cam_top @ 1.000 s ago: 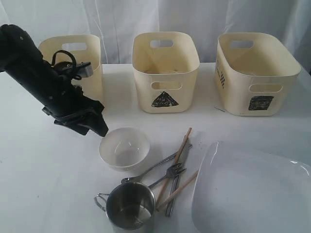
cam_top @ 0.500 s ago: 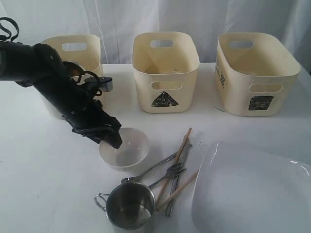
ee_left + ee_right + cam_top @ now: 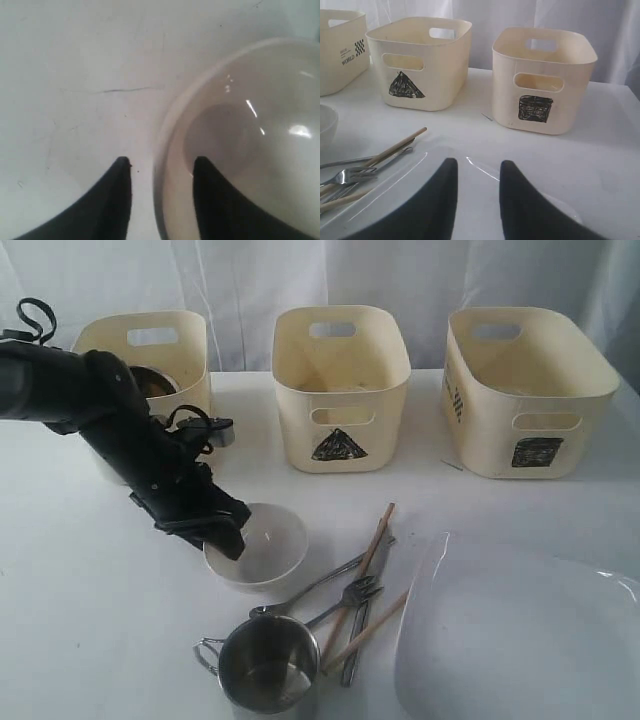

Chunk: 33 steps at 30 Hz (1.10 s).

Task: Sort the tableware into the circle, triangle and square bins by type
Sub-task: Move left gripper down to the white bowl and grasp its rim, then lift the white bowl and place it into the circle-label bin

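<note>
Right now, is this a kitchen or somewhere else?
Probably a robot practice table, not a kitchen: a white curtain backdrop, tubs marked with scribbled shapes, and a black robot arm at a white bowl.

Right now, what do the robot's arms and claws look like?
The left arm is thick and matte black. Thin black cables loop off it, and there is a small silvery block near the wrist. The left gripper and the right gripper each end in two smooth black fingers that curve and taper to rounded tips, like little fins. No markings show.
</note>
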Tool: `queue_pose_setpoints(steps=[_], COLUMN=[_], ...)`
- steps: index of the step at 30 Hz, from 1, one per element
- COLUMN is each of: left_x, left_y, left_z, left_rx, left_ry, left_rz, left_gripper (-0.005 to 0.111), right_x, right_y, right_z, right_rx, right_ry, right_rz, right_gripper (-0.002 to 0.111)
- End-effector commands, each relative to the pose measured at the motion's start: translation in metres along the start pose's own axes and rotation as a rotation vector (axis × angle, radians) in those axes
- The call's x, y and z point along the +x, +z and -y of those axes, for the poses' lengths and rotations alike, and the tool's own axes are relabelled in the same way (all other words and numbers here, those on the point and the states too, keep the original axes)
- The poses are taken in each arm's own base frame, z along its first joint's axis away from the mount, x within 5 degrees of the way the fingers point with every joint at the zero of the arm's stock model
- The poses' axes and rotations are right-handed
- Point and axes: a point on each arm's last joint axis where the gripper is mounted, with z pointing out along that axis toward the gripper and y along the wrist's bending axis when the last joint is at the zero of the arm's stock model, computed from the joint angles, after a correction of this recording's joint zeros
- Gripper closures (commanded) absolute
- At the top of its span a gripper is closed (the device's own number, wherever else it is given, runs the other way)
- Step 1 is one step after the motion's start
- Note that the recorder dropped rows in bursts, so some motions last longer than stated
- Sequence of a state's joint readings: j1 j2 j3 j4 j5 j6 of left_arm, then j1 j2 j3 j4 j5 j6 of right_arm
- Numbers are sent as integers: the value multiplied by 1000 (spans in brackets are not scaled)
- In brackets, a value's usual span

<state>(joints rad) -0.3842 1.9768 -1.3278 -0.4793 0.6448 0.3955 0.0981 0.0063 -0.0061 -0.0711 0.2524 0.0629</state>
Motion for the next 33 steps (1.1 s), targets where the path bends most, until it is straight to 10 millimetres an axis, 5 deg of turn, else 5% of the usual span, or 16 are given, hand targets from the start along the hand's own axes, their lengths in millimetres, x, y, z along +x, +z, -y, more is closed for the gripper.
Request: queue_pose_setpoints(steps=[1, 3, 12, 18, 22, 23, 26, 30, 33], left_x=[1, 1, -9, -15, -22, -26, -36, -51, -60], left_y=[-4, -7, -54, -127, -205, -229, -250, -213, -193], left_z=[6, 7, 27, 55, 62, 54, 14, -58, -84], left_rx=[19, 19, 31, -24, -282, -421, -636, -678, -687], left_ry=[-20, -22, 79, 206, 268, 250, 149, 35, 17], left_rz=[-1, 3, 8, 131, 374, 462, 563, 504, 526], left_gripper=[91, 107, 107, 107, 107, 107, 107, 107, 107], right_x=[1, 1, 1, 1, 1, 1, 1, 1, 1], right_y=[0, 0, 0, 0, 0, 0, 0, 0, 0], right_z=[1, 1, 1, 1, 1, 1, 1, 1, 1], right_rx=[10, 10, 10, 10, 10, 10, 10, 10, 10], right_ry=[1, 1, 1, 1, 1, 1, 1, 1, 1], right_rz=[8, 8, 8, 8, 8, 8, 8, 8, 8], right_gripper=[80, 80, 80, 80, 80, 80, 80, 80, 80])
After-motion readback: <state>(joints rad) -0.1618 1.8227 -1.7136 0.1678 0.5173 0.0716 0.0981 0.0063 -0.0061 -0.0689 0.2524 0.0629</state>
